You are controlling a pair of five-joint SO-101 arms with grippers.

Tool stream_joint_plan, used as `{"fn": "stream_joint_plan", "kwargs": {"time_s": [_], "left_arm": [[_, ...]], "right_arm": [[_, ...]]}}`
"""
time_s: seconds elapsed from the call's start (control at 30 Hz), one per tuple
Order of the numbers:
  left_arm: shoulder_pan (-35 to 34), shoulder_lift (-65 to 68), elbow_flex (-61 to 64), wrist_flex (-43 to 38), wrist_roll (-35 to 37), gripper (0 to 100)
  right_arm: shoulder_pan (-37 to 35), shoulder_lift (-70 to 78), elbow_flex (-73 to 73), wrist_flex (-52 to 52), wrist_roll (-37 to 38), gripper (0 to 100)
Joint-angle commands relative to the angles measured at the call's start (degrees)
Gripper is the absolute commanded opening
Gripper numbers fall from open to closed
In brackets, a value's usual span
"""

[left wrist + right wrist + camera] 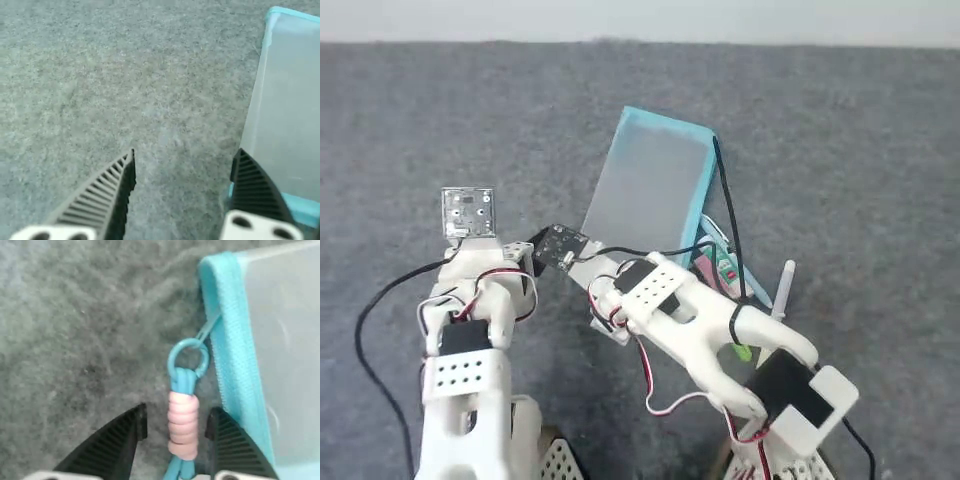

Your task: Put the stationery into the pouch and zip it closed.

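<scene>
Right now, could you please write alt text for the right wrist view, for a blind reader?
The right tool hangs open around a pink-beaded zipper pull, its fingers either side without clearly touching it. A teal ring links the pull to the teal zipper edge of the translucent pouch, all on grey carpet.

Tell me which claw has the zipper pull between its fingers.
The right claw: the pink-beaded zipper pull lies between its open jaws. The left claw is open over bare carpet beside the pouch.

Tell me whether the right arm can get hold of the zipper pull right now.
Probably yes: the zipper pull lies between the open fingers of the right gripper, beside the pouch edge, with nothing in between.
</scene>
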Motion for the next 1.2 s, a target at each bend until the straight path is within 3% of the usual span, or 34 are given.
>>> {"fn": "stream_joint_plan", "kwargs": {"time_s": [0.0, 0.03, 0.27, 0.5, 0.8, 1.17], "left_arm": [[0.3, -0.4, -3.6, -2.0, 0.5, 29], [0.3, -0.4, -3.6, -2.0, 0.5, 29], [0.4, -0.4, -3.6, -2.1, 0.5, 29], [1.1, -0.4, -4.1, -0.4, 0.4, 29], [10.3, -0.6, -4.8, 6.8, -6.9, 29], [14.2, -0.8, -5.2, 8.4, -7.6, 34]], "right_arm": [[2.4, -0.4, -2.5, -0.4, -0.7, 5.8], [2.9, -0.5, -2.4, -0.4, -0.7, 0.7], [9.6, -3.7, -2.7, 5.8, 0.8, 0.5], [14.2, -20.7, -0.4, 11.6, 1.3, 0.6], [15.9, -49.5, 20.9, 0.7, -1.9, 0.6], [15.5, -60.8, 24.0, 6.3, -1.9, 0.6]]}}
